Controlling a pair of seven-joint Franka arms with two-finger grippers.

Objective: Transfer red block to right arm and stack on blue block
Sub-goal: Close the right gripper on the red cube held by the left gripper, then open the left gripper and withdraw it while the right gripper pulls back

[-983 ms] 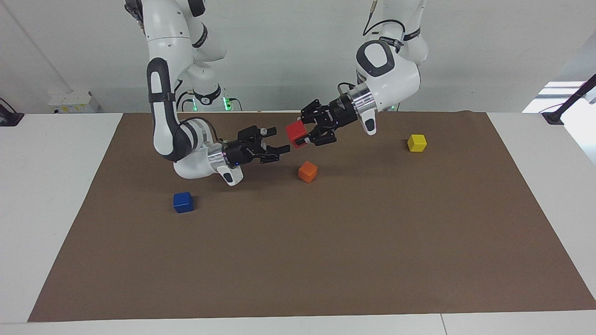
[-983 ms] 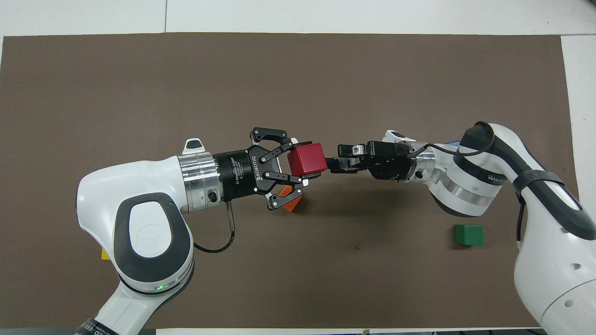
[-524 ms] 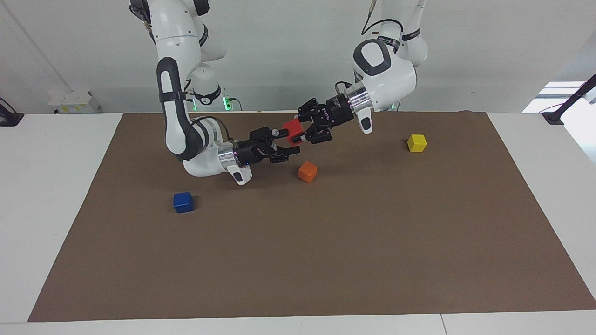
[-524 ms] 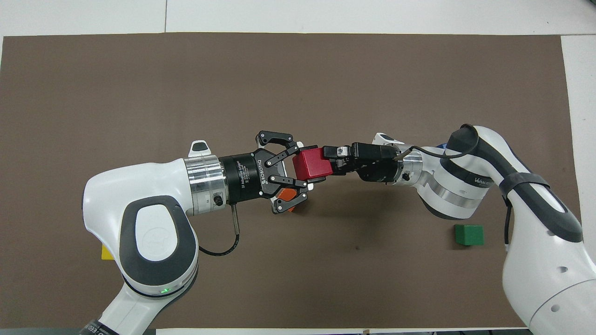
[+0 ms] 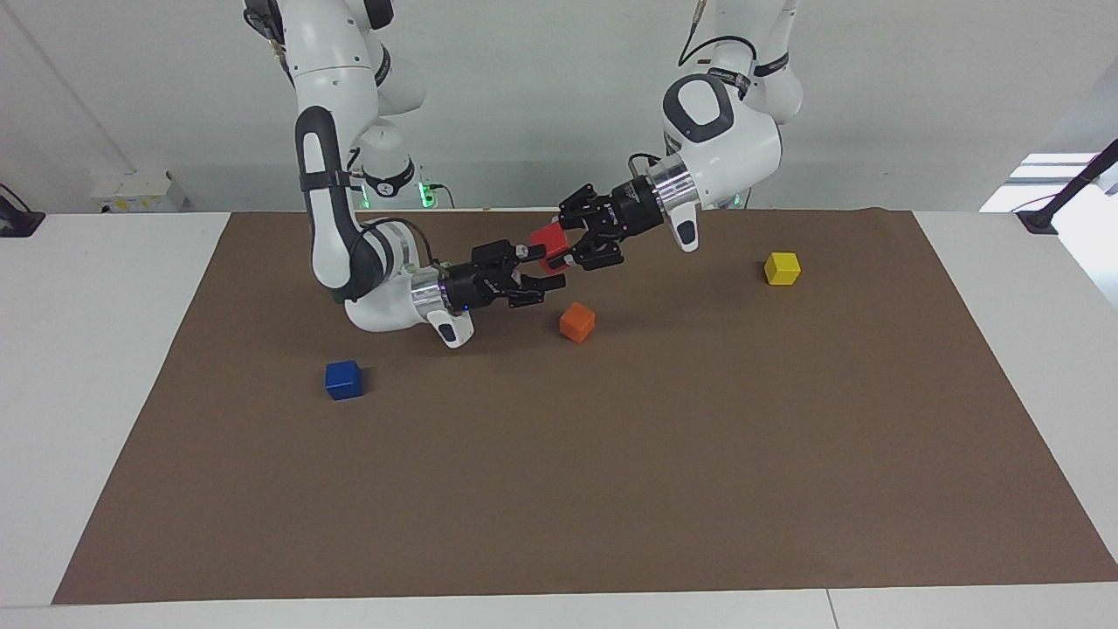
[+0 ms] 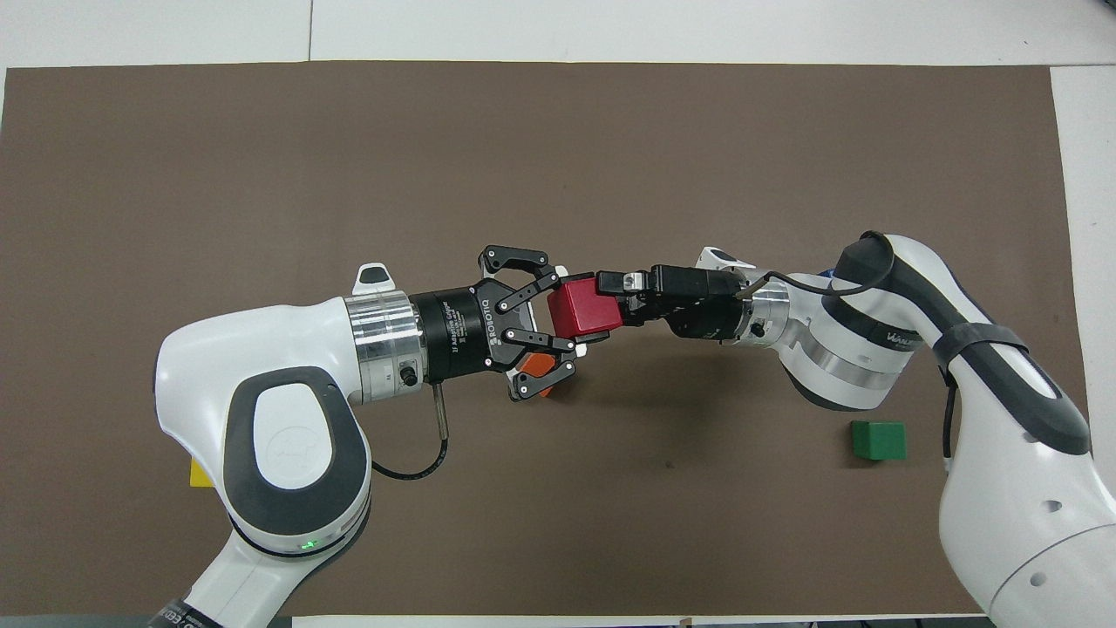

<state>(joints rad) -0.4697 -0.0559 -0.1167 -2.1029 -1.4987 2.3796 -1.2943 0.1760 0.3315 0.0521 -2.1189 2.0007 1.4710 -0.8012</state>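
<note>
My left gripper (image 5: pixel 569 245) is shut on the red block (image 5: pixel 548 241) and holds it in the air over the middle of the brown mat, above the orange cube. The overhead view shows the left gripper (image 6: pixel 565 311) and the red block (image 6: pixel 582 306) too. My right gripper (image 5: pixel 538 266), with its blue light, is open, with one finger on each side of the red block; it also shows in the overhead view (image 6: pixel 611 304). The blue block (image 5: pixel 344 380) sits on the mat toward the right arm's end. In the overhead view the right arm hides it.
An orange cube (image 5: pixel 577 322) lies on the mat under the grippers, half hidden in the overhead view (image 6: pixel 542 366). A yellow cube (image 5: pixel 782 268) sits toward the left arm's end. A green cube (image 6: pixel 878 440) lies near the right arm's base.
My right gripper has moved in toward the left gripper until its open fingers flank the red block. My left gripper kept the block at about the same height.
</note>
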